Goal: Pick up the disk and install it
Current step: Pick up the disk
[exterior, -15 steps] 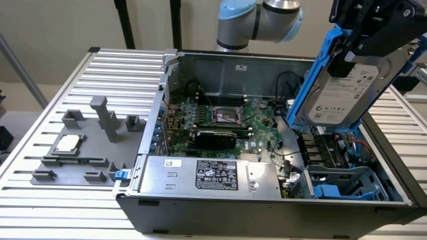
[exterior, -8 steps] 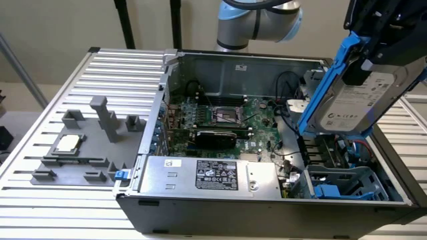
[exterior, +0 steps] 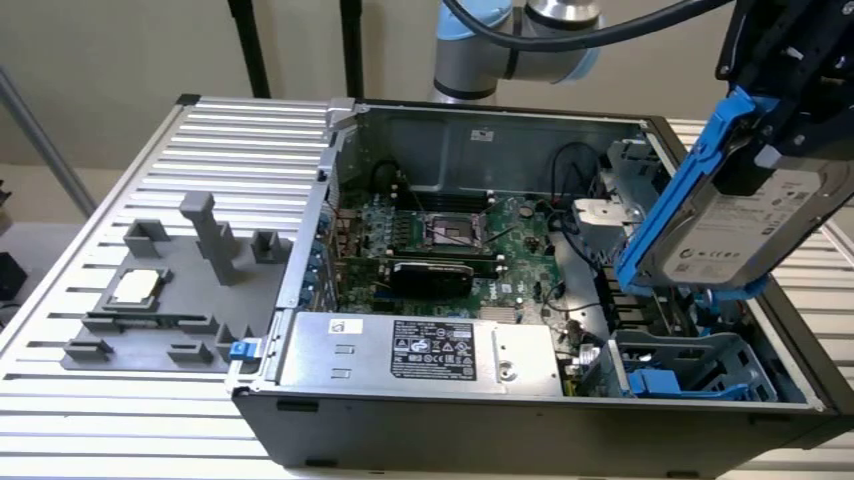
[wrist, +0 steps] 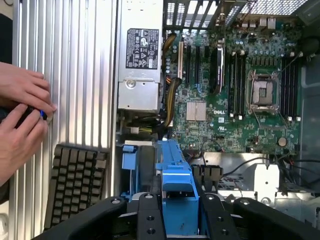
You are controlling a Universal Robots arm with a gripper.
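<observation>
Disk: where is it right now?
On the exterior view's right, the disk is held tilted in the gripper, in the air above the drive bay at that end of the open computer case.

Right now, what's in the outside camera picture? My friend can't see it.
The robot's black gripper holds the flat silver-grey disk in its bright blue plastic frame, tilted, over the exterior view's right side of the open grey metal computer case. A small square silver chip sits on a grey holder beside the case.
</observation>
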